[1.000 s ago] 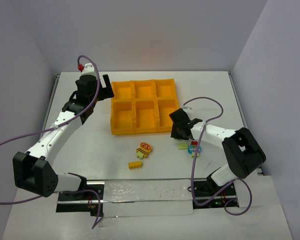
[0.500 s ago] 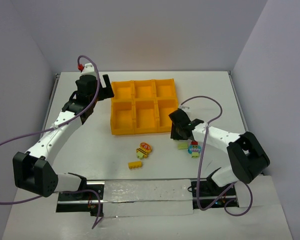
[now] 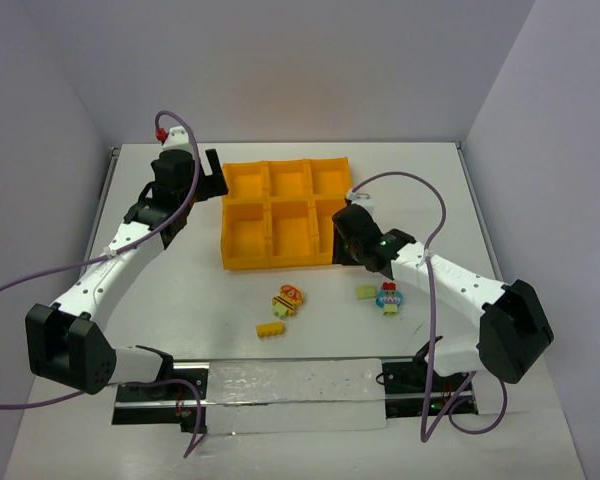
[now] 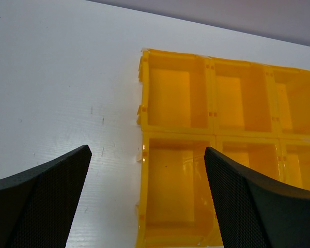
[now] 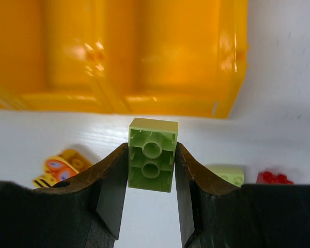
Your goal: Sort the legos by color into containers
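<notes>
One lime brick [image 5: 152, 155], clamped by the right gripper [image 5: 152, 150] at the tray's [image 5: 144, 101] near right corner, shows only from that wrist; overhead, other legos [image 3: 385, 297] lie before the tray; left gripper [image 4: 147, 151] gapes empty above its left wells [image 4: 168, 98].

We see a white table [image 3: 180, 290] carrying the orange-yellow tray [image 3: 280, 263] in the upper middle of the frame. Below the tray lie a yellow brick [image 3: 271, 329] and an orange-yellow cluster [image 3: 288, 299]. Further right, a lime green brick [image 3: 366, 292] lies just beside a red and teal cluster [image 3: 388, 297].
</notes>
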Controlling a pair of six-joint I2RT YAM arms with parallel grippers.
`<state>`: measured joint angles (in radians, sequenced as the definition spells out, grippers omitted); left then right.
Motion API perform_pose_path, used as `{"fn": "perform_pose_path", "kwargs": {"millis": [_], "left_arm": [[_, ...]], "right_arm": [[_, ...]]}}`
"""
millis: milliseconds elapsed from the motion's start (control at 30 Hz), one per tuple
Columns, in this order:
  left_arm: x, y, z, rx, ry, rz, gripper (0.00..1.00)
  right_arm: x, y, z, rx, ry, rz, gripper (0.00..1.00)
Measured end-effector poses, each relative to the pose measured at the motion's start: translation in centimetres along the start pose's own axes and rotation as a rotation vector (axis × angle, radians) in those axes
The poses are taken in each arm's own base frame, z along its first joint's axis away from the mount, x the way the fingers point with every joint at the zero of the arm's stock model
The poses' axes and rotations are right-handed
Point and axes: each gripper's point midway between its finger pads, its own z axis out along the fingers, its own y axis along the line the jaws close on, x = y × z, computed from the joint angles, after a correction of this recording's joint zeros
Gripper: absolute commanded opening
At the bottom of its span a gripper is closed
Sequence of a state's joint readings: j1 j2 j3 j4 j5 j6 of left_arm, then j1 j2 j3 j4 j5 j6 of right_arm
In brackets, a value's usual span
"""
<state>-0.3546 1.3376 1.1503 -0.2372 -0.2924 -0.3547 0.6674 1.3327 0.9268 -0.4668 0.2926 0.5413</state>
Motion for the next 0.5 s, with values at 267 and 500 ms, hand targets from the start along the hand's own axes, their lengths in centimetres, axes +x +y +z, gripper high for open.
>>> {"fn": "perform_pose_path", "kwargs": {"millis": [267,500], "left_arm": [[0.2,0.1,0.0,-0.002,0.007,0.002,0.99],[0.2,-0.1,-0.1,0.009,0.011,-0.001,0.99]], "right_arm": [[-3.6,1.5,-0.7,-0.026,-0.076,-0.015,0.41],[-3.4,1.4,-0.4,-0.02,-0.068,-0.025,0.41]]}}
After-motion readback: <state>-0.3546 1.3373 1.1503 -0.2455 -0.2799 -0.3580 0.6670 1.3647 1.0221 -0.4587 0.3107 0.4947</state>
